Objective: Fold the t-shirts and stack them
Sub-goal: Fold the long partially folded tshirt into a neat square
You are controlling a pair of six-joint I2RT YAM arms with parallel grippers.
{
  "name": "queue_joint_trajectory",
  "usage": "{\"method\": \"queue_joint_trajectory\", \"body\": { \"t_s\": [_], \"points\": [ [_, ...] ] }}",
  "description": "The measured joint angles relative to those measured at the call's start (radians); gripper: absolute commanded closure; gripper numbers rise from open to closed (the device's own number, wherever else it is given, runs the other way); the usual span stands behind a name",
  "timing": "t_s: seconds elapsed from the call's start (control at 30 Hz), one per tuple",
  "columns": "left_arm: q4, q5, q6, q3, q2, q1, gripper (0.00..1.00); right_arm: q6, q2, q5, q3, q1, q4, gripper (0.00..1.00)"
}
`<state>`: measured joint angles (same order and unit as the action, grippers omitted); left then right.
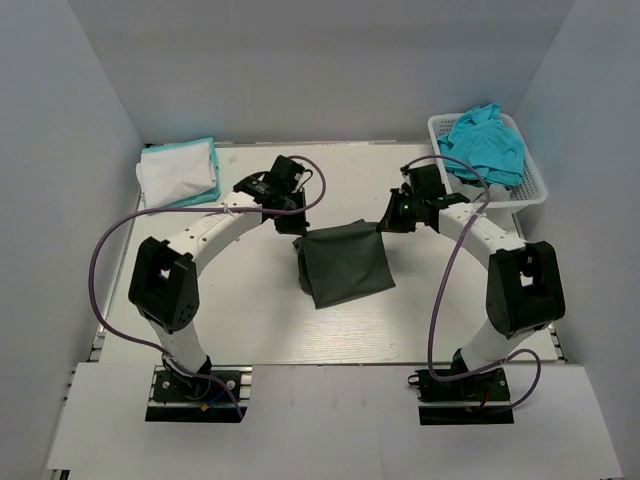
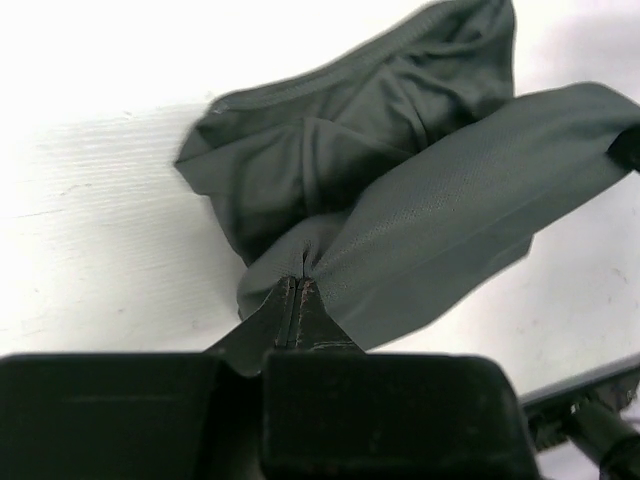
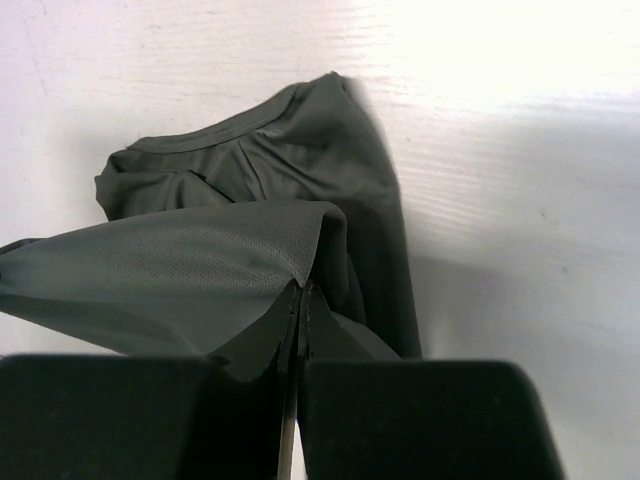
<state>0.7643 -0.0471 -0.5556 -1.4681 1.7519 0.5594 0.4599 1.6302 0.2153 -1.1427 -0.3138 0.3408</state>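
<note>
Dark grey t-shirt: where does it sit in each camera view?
Top external: dark grey t-shirt mid-table, between left hand and right hand.
Left wrist: centre to upper right, pinched by the hand.
Right wrist: centre-left, pinched by the hand.
Shared landmark: white table.

- No lettering, brand, number or sign can be read in any of the three views.
- The charcoal t-shirt (image 2: 400,200) shows only plain woven cloth, with no legible tag or print.
</note>
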Motion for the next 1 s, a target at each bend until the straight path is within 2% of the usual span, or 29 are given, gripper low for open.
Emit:
{"method": "queue_joint_trajectory", "body": {
  "t_s": [0.23, 0.47, 0.5, 0.63, 0.7, 0.77, 0.8, 0.87, 0.9, 1.0],
  "points": [
    [-0.033, 0.092, -0.042, 0.087, -0.03, -0.007, 1.0, -0.024, 0.097, 0.056, -0.057, -0.014, -0.073, 1.0],
    [-0.121, 0.141, -0.082, 0.121, 0.042, -0.063, 1.0, -0.026, 0.267, 0.08, -0.15, -0.023, -0.14, 1.0],
    [-0.134, 0.143, -0.086, 0.122, 0.06, -0.075, 1.0, -0.026, 0.293, 0.08, -0.166, -0.024, -0.142, 0.96],
    [-0.163, 0.15, -0.106, 0.12, 0.13, -0.114, 1.0, -0.024, 0.391, 0.081, -0.237, -0.027, -0.154, 0.62],
    [-0.159, 0.158, -0.113, 0.117, 0.163, -0.128, 1.0, -0.027, 0.416, 0.08, -0.267, -0.027, -0.157, 0.56],
    [-0.138, 0.164, -0.117, 0.1, 0.195, -0.139, 0.9, -0.032, 0.422, 0.079, -0.285, -0.027, -0.157, 0.5],
    [-0.126, 0.166, -0.119, 0.085, 0.21, -0.145, 0.75, -0.036, 0.421, 0.079, -0.295, -0.027, -0.157, 0.48],
    [-0.091, 0.169, -0.118, 0.048, 0.233, -0.153, 0.63, -0.042, 0.42, 0.079, -0.314, -0.027, -0.157, 0.47],
    [-0.074, 0.173, -0.124, 0.023, 0.239, -0.155, 0.47, -0.045, 0.417, 0.08, -0.318, -0.028, -0.157, 0.47],
    [-0.036, 0.192, -0.124, -0.027, 0.234, -0.156, 0.25, -0.048, 0.385, 0.088, -0.318, -0.029, -0.143, 0.39]
  ]
}}
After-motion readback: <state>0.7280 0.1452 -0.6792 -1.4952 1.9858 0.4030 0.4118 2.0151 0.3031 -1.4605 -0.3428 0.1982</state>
